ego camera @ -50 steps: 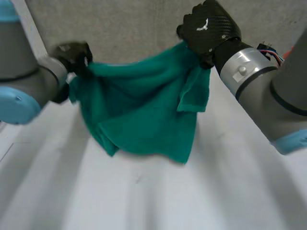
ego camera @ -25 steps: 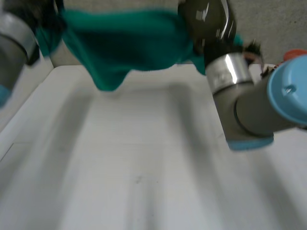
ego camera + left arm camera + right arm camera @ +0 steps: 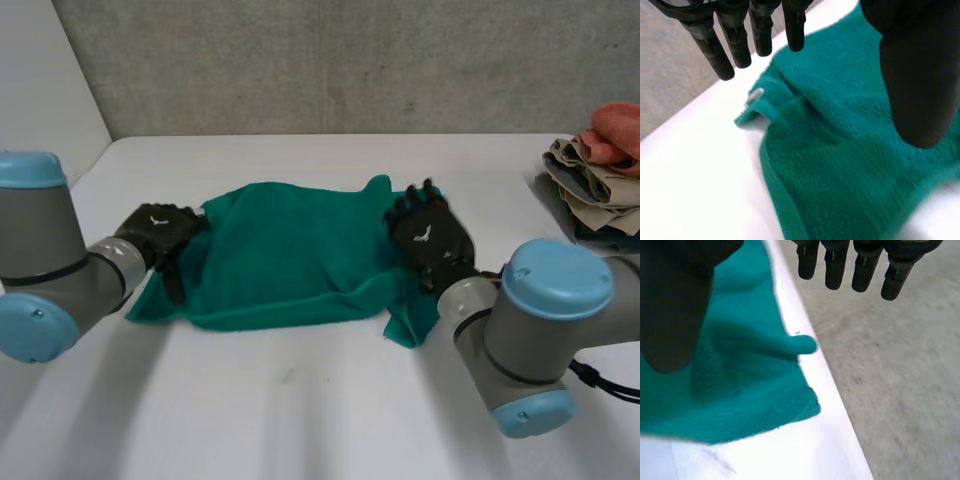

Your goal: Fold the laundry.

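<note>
A teal towel (image 3: pixel 290 258) lies roughly spread on the white table (image 3: pixel 300 400), with a rumpled flap at its right end. My left hand (image 3: pixel 160 232) rests at the towel's left edge, fingers straight and apart, holding nothing. My right hand (image 3: pixel 430 236) sits over the towel's right edge, also open. In the left wrist view the left hand (image 3: pixel 915 75) hovers above the towel (image 3: pixel 840 150), whose corner with a small tag (image 3: pixel 755 95) lies below the fingertips. In the right wrist view the right hand (image 3: pixel 675 300) is spread over the towel (image 3: pixel 740 375) near the table's edge.
A pile of folded clothes (image 3: pixel 600 170) in beige and orange lies at the table's far right. A grey wall runs behind the table. Bare table stretches in front of the towel.
Both hands held the towel up in the air and swung it forward. Now it lies on the table and both hands have let go and opened.
</note>
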